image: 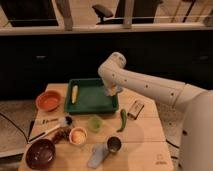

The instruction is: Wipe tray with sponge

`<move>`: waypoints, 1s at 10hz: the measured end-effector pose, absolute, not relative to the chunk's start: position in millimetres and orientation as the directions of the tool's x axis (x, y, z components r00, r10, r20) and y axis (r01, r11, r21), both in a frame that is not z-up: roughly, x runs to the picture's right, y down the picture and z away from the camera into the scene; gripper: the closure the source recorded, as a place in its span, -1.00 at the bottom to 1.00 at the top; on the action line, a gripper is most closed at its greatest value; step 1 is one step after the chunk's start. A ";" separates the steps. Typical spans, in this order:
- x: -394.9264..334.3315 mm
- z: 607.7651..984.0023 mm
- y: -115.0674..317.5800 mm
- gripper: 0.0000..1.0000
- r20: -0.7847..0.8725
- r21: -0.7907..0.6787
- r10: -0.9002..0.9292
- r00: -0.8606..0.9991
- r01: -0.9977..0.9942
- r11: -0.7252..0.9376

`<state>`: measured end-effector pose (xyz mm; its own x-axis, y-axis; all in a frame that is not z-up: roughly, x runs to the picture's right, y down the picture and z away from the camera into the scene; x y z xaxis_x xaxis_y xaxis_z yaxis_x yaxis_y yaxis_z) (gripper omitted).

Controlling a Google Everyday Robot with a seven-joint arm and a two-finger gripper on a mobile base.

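High view down onto table (145, 135), gripper (111, 91) over tray (92, 98)

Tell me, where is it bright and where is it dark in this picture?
In the camera view, warm light falls on the wooden table and the white arm. The wall behind the table is almost black. The claw, at the right side of the green tray, is lit too.
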<state>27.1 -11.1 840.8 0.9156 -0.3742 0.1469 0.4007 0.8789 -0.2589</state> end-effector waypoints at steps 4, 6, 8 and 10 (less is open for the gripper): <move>23.3 855.3 -11.6 1.00 0.151 -0.264 -0.399 0.905 0.425 0.866; 18.6 867.8 -7.4 1.00 0.168 -0.269 -0.421 0.891 0.452 0.850; 16.9 875.6 -5.6 1.00 0.180 -0.272 -0.437 0.881 0.472 0.839; 12.2 880.3 -3.0 1.00 0.199 -0.277 -0.459 0.866 0.499 0.821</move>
